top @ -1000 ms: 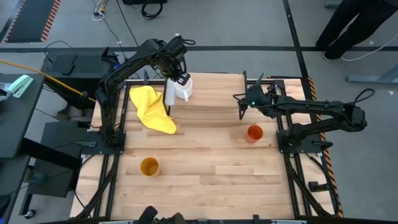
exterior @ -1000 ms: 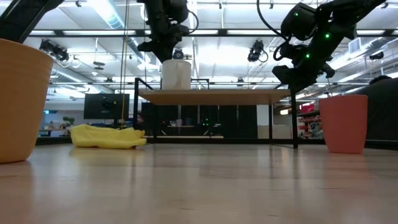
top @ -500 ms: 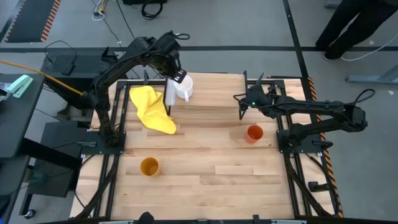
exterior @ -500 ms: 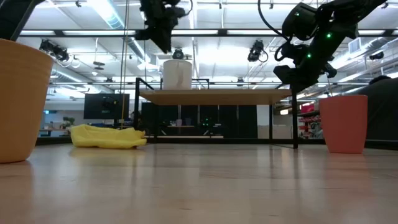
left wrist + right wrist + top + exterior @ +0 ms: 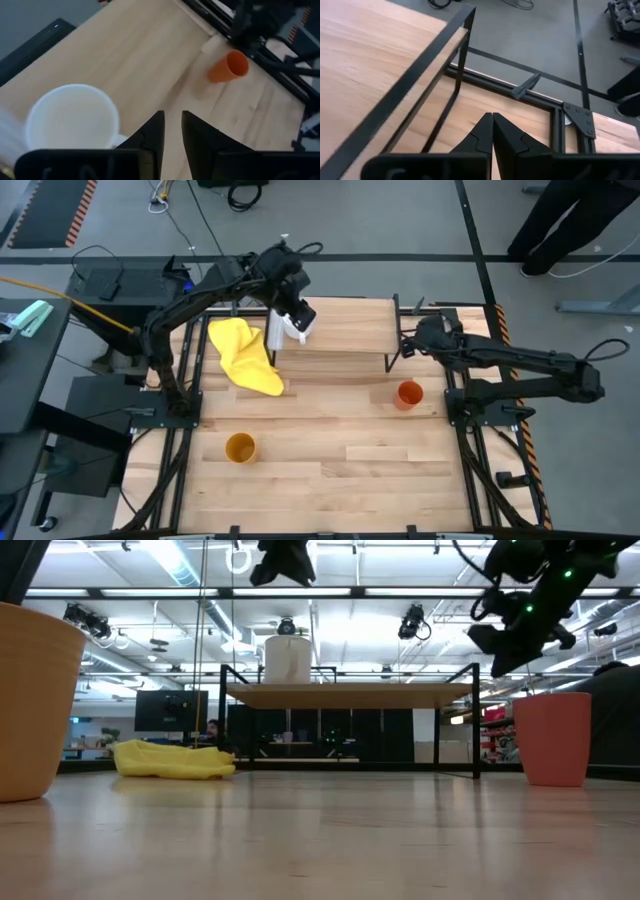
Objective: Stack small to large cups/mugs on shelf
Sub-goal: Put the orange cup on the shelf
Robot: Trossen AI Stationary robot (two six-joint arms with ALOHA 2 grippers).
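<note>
White mug (image 5: 286,660) stands upright on the shelf (image 5: 350,695), near its left end. Left gripper (image 5: 170,131) hovers above the mug, fingers slightly parted, holding nothing. Right gripper (image 5: 492,131) sits at the shelf's right end, fingers closed and empty. Orange-red cup (image 5: 408,394) stands on the counter (image 5: 340,450) just in front of the shelf; yellow-orange cup (image 5: 240,448) stands well apart from it.
</note>
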